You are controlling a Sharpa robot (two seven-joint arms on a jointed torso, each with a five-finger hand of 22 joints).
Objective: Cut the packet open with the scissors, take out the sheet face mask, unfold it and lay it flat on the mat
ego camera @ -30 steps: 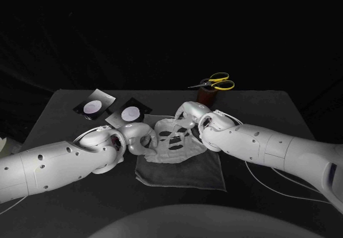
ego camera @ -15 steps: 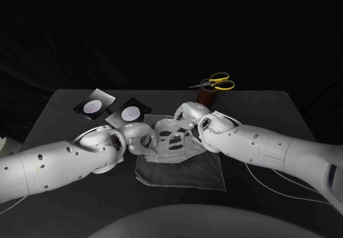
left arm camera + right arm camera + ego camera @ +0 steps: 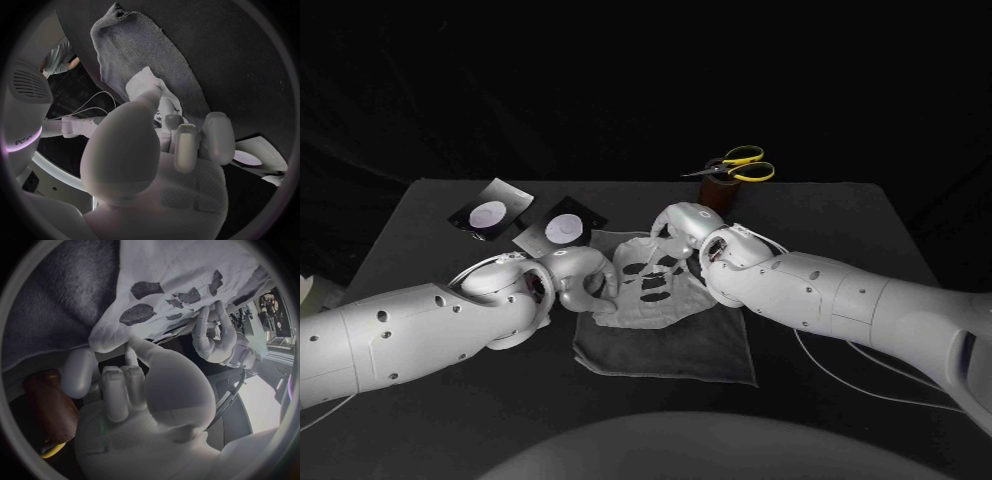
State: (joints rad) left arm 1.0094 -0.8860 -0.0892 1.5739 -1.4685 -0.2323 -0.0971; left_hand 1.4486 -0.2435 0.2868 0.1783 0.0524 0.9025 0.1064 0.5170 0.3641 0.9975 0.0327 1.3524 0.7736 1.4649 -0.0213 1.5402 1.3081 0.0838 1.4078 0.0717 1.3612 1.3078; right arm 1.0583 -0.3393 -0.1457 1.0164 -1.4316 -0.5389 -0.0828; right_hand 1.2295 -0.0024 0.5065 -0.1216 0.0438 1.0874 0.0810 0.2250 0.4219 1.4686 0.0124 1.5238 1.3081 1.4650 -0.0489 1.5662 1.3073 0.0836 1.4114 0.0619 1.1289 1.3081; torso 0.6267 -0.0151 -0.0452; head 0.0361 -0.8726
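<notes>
Left hand (image 3: 583, 278) rests part open at one edge of the sheet mask (image 3: 646, 288), thumb apart from fingers. The mask spans between both hands, sagging onto the mat (image 3: 672, 352) beneath them. Right hand (image 3: 678, 224) pinches the opposite edge. I judge the sheet limp, damp and easily torn, so I grip it at the outer rim only. Both arms hide the contact points from overhead, and the bunched lower folds are unreadable.

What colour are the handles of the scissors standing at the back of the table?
Yellow. The scissors show best in the head view.
</notes>
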